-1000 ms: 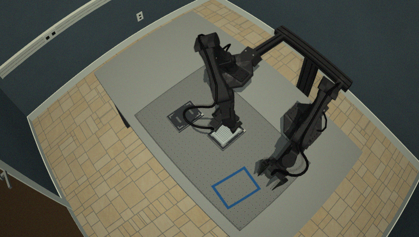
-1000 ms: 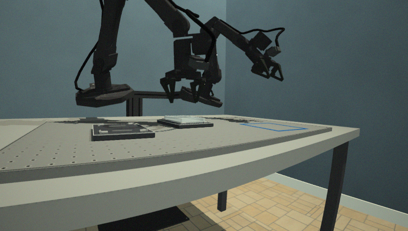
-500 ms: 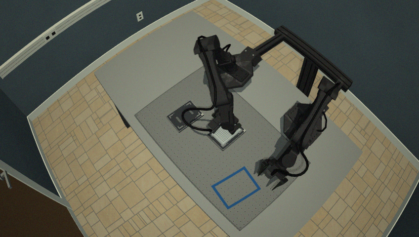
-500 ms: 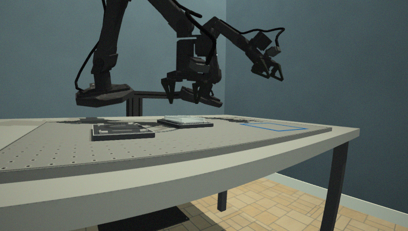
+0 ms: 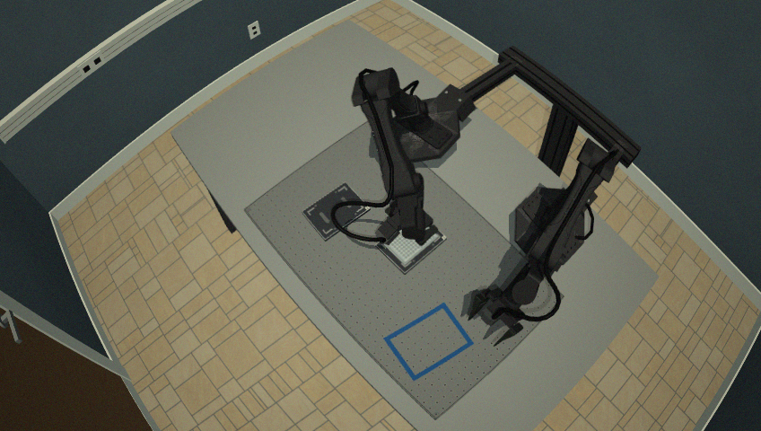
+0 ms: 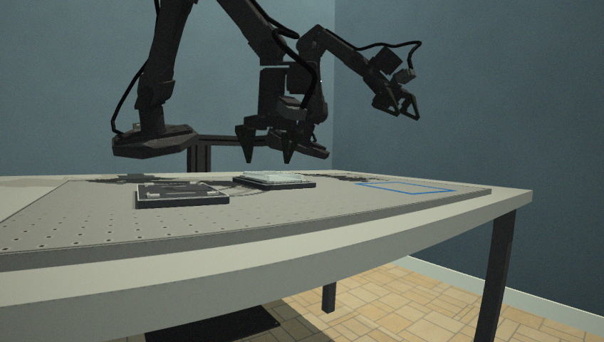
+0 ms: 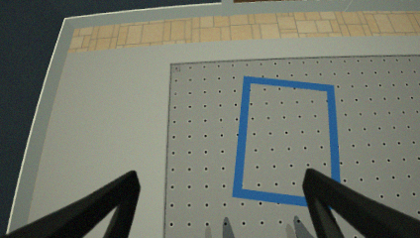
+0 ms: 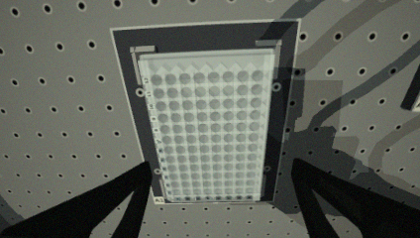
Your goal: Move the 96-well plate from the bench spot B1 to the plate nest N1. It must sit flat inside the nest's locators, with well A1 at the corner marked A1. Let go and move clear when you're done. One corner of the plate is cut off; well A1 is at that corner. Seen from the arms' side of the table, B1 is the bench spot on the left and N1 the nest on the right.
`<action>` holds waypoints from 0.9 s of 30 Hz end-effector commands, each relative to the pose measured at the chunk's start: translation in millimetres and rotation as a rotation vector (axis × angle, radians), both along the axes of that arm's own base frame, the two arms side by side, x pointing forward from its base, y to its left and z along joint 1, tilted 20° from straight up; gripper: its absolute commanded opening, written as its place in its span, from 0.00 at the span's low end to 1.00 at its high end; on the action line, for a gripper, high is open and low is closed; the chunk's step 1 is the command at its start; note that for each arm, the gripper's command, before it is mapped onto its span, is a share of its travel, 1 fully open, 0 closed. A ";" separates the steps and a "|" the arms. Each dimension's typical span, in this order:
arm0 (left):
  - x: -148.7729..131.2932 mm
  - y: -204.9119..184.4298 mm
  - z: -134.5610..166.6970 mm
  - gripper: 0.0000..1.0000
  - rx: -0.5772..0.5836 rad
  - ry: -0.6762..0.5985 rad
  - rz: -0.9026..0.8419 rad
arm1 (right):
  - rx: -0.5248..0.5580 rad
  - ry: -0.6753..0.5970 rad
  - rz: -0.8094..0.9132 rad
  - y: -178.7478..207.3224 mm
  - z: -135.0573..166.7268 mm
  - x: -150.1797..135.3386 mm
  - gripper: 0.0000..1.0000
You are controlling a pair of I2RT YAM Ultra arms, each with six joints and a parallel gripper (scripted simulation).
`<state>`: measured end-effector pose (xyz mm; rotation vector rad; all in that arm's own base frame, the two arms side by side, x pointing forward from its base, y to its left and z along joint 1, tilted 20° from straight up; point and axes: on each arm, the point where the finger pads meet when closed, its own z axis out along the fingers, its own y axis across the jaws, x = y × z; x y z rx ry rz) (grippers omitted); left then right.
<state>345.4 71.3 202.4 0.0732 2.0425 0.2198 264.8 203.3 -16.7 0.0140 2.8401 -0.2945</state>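
The clear 96-well plate (image 5: 411, 246) lies flat in a dark plate nest (image 8: 205, 31) near the middle of the perforated board. It also shows in the exterior view (image 6: 274, 175) and fills the right wrist view (image 8: 205, 126). A small A1 label (image 8: 158, 199) sits at the nest's near left corner. My right gripper (image 6: 266, 157) is open and empty. It hovers a little above the plate, with its fingers spread past the long sides (image 8: 220, 169). My left gripper (image 5: 494, 325) is open and empty, held high beside the blue outlined bench spot (image 5: 428, 339), which has nothing on it (image 7: 287, 141).
A second dark nest (image 5: 336, 210) with nothing in it lies on the board next to the one with the plate; it also shows in the exterior view (image 6: 179, 194). The right arm's cable loops over it. The arm bases and a black gantry stand at the table's far side.
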 end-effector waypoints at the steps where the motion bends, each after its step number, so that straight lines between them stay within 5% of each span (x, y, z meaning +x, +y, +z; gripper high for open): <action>1: -1.2 -1.2 -8.6 1.00 -0.002 0.018 -0.011 | 0.012 -0.009 0.010 1.7 -8.4 4.2 1.00; 27: -1.2 -1.2 -8.6 1.00 -0.002 0.018 -0.011 | 0.013 -0.012 0.016 -0.4 -28.6 10.3 1.00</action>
